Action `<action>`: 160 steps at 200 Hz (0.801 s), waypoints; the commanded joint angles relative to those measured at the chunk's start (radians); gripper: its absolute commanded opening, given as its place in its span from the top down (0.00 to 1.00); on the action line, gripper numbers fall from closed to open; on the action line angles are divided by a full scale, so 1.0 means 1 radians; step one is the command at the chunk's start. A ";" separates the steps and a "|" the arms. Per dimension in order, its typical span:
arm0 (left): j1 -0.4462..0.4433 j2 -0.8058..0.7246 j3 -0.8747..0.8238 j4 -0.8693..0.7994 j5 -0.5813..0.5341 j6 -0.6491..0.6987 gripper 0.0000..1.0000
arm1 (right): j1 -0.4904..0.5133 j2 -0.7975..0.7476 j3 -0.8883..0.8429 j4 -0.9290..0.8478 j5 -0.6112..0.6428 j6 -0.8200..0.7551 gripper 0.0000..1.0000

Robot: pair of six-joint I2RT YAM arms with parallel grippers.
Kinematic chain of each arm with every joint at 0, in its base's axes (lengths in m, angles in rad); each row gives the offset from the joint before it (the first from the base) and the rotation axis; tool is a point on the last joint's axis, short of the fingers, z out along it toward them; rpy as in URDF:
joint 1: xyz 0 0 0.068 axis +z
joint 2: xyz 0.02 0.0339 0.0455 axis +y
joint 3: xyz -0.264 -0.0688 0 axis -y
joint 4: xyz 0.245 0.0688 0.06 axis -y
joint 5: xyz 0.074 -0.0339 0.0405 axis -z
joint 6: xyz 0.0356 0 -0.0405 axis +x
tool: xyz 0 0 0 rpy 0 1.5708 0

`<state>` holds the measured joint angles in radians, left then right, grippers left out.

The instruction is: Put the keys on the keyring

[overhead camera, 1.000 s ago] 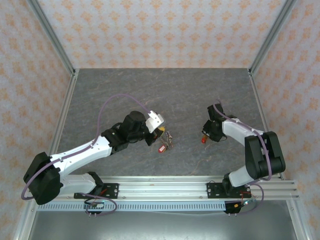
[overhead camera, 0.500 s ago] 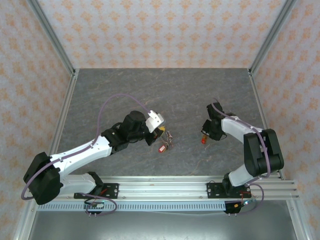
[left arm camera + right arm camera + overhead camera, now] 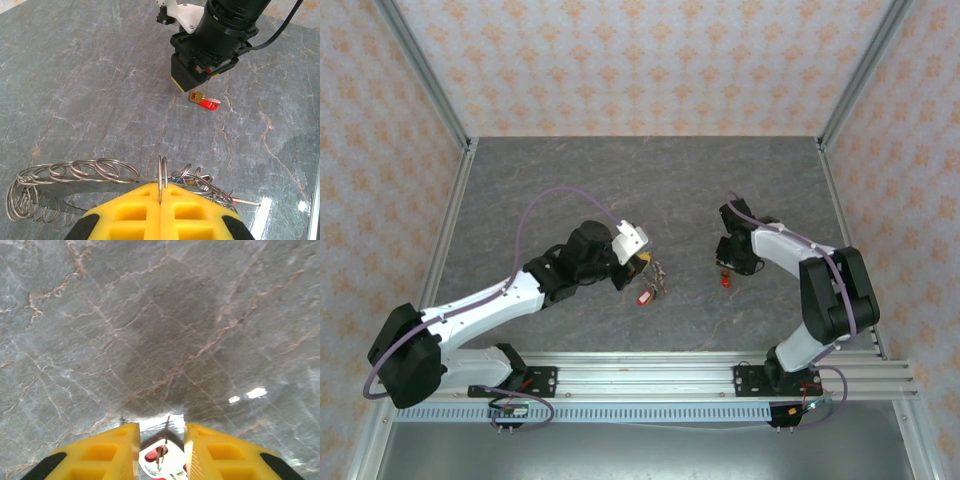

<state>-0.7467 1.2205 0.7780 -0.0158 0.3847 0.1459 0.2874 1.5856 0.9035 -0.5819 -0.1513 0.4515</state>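
Gripping keyring (image 3: 100,170) wire in shut left jaws, near worktop (image 3: 570,180) centre. Red-tagged key (image 3: 643,297) at its 7 o'clock, attachment unclear. Straddling second red-tagged key (image 3: 161,452) with right jaws, narrowly apart, key flat on worktop, 3 o'clock of keyring, well apart.

White links (image 3: 485,300), black joints (image 3: 585,250), purple cable (image 3: 560,190) along each arm; pincer pads (image 3: 107,452) yellow (hollow-ribbed, black-backed).

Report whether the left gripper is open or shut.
Shut. In the left wrist view the left gripper's yellow fingers meet with no gap, pinching a wire loop of the keyring between them.
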 commanded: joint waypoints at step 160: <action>-0.006 0.002 0.050 0.047 0.007 -0.011 1.00 | 0.005 -0.024 -0.032 0.005 -0.044 0.118 0.81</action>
<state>-0.7467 1.2270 0.7868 -0.0151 0.3851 0.1459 0.2874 1.5536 0.8730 -0.5781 -0.1986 0.5499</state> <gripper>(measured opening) 0.040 0.189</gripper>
